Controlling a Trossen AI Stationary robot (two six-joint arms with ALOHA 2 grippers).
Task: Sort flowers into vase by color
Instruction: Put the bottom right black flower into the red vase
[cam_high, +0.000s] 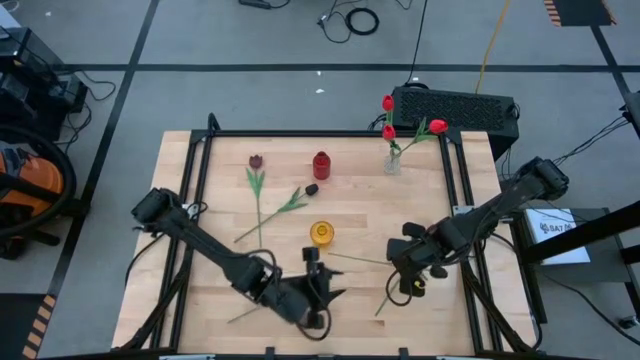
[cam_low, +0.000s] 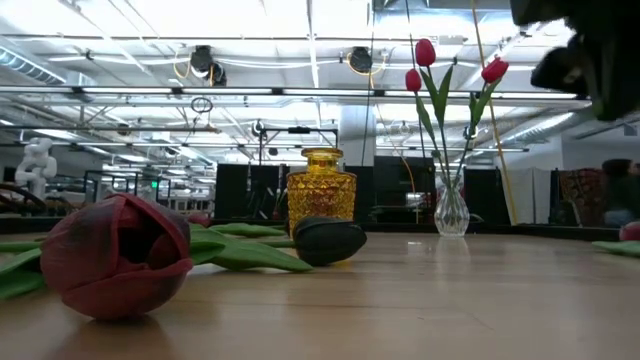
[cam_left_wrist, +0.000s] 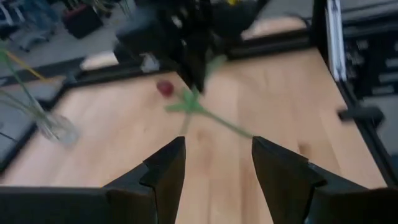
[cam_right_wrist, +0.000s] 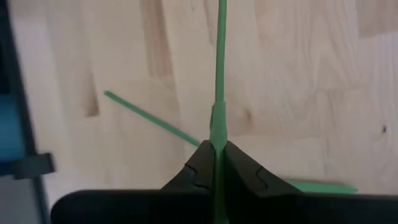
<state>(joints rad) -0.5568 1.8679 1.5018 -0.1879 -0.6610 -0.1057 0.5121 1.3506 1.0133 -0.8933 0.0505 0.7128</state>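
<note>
My right gripper (cam_high: 408, 272), near the table's right front, is shut on the green stem of a red-headed flower (cam_left_wrist: 165, 88). My left gripper (cam_high: 318, 290) hangs open near the front edge, with nothing between its fingers (cam_left_wrist: 168, 171), facing that flower. A maroon tulip (cam_high: 256, 162) and a dark-headed tulip (cam_high: 312, 188) lie flat on the table toward the back, left of centre. A clear vase (cam_high: 392, 162) at the far right holds three red tulips (cam_low: 426, 52). A red vase (cam_high: 321, 165) and a yellow vase (cam_high: 321, 233) stand mid-table. My right gripper pinches the flower's thin green stem (cam_right_wrist: 217, 140) between its two fingertips, partway along its length. The fingers come from above, pointing steeply down. The stem (cam_left_wrist: 224, 121) juts out past the fingers, and the red head shows beside them, seemingly raised off the wood.
A black box (cam_high: 455, 108) sits behind the table's far right edge. Black rails (cam_high: 300, 133) frame the tabletop. A green stem lies at the near left. The two grippers are close together along the front edge.
</note>
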